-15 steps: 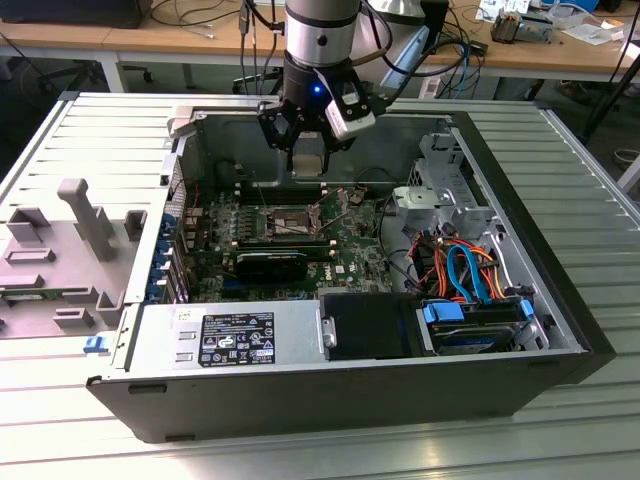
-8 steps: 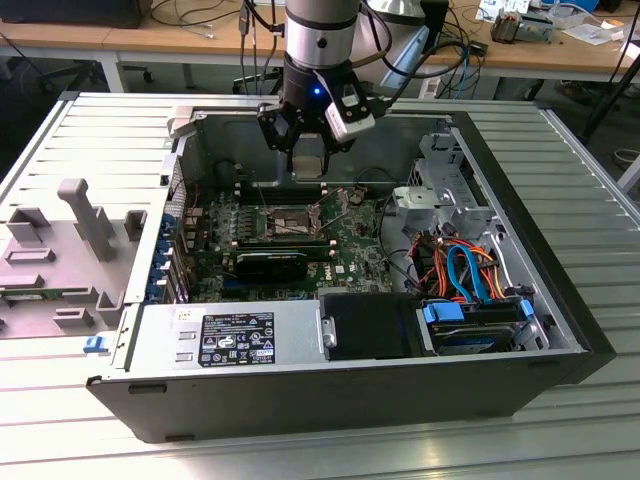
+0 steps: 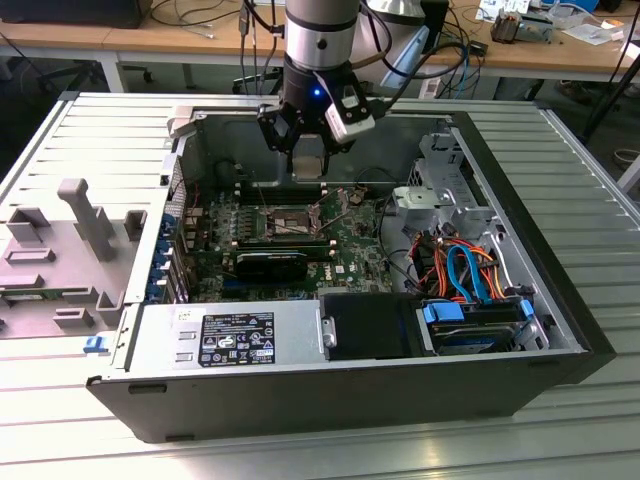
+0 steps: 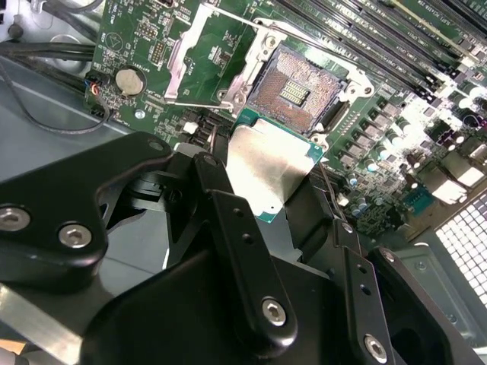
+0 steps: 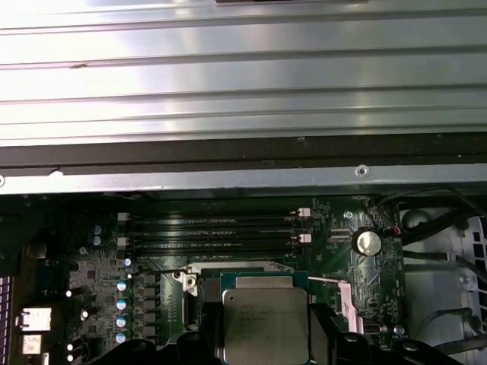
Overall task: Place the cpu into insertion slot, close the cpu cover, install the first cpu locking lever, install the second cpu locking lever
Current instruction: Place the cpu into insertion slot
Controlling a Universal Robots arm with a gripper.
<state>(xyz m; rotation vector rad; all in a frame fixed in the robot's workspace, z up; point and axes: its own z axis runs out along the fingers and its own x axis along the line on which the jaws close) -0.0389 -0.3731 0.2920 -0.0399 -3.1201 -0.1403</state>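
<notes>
My gripper (image 3: 309, 162) hangs inside the open computer case, shut on the cpu (image 3: 309, 172), a small silver-topped square chip. In the exterior view the chip is held in the air a little beyond the insertion slot (image 3: 285, 222) on the green board. In the second wrist view the cpu (image 4: 266, 163) sits between the black fingers (image 4: 228, 220), close to the dark-centred insertion slot (image 4: 297, 87), which lies bare. The cpu cover (image 4: 179, 65) stands flipped open beside the slot. The first wrist view shows the cpu (image 5: 262, 323) over the slot's metal rim (image 5: 190, 281).
A long black block (image 3: 270, 265) lies on the board just in front of the slot. A power supply (image 3: 230, 340) and a drive bay with blue and orange cables (image 3: 470, 280) line the case front. Memory slots (image 5: 221, 228) and a coin cell (image 5: 368, 242) flank the slot. A grey fixture (image 3: 70, 250) lies outside the case.
</notes>
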